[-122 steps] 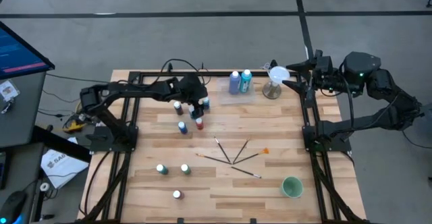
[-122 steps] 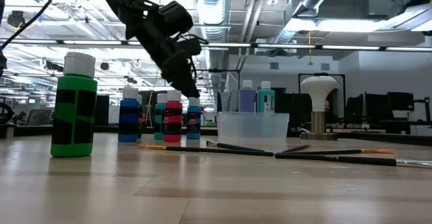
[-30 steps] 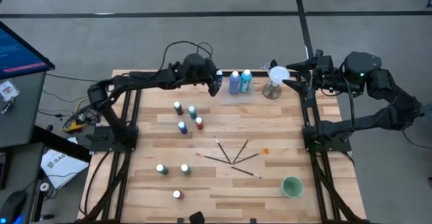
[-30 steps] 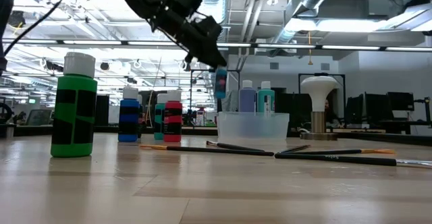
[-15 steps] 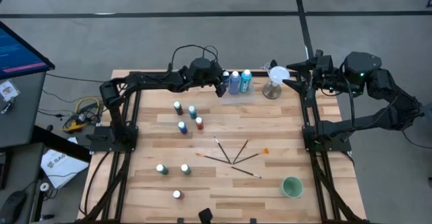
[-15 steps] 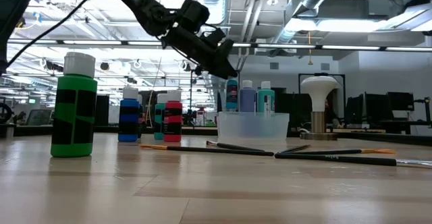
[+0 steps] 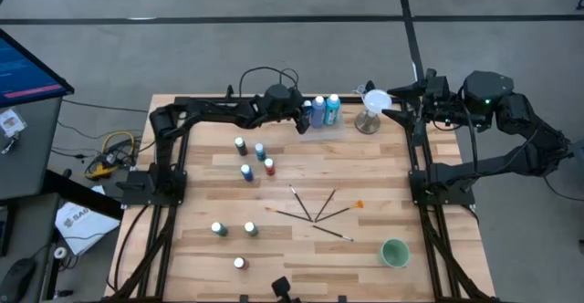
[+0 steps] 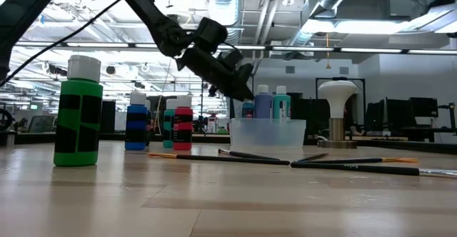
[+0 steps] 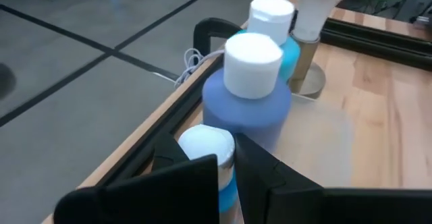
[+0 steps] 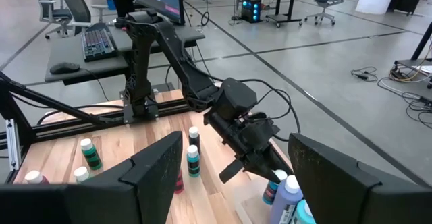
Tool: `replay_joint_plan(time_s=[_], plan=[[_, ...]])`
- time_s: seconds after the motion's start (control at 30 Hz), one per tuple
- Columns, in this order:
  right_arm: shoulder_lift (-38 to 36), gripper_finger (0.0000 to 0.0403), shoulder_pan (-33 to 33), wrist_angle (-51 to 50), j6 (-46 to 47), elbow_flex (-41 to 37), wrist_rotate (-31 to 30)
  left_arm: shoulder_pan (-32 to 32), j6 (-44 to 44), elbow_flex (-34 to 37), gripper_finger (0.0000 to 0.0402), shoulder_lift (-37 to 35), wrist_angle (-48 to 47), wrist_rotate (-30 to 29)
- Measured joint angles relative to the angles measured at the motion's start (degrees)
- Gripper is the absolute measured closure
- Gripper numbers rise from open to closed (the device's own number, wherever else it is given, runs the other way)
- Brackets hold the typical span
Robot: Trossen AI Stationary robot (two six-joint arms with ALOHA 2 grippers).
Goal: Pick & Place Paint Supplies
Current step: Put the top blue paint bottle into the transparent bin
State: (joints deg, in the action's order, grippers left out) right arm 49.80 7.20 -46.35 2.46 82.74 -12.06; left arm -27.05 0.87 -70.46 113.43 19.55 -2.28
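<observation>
I'm watching my left gripper (image 7: 305,118) reaching out over the far edge of the pale wooden counter (image 7: 292,248), its fingers (image 9: 175,158) clamped on a small blue white-capped paint bottle (image 9: 210,158) — that bottle is sitting low inside the clear plastic tub (image 8: 268,135), just beside the taller periwinkle-blue white-capped bottle (image 7: 318,110) and the taller teal white-capped bottle (image 7: 333,109) standing in the same tub. In the wrist view the small bottle's cap is showing right between the two dark fingers.

My right gripper (image 10: 233,163) is waiting at the far right corner of the counter, fingers spread wide and holding nothing, near the white-topped stemmed stand (image 7: 371,109).

Four small bottles are standing in a cluster (image 7: 254,158) mid-counter, three more (image 7: 234,239) nearer the front left — and the thin dark-handled paintbrushes (image 7: 319,212) are lying fanned out in the middle, well apart from the round green cup (image 7: 394,253) at the front right.
</observation>
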Motion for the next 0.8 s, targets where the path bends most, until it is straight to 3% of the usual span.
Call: replay_joint_plan(time_s=[0.8], plan=[[0.00,0.0137,0.00,0.04,-0.94,0.00,-0.02,-0.02,-0.86,0.90,0.0401,1.83,4.21,-2.39]])
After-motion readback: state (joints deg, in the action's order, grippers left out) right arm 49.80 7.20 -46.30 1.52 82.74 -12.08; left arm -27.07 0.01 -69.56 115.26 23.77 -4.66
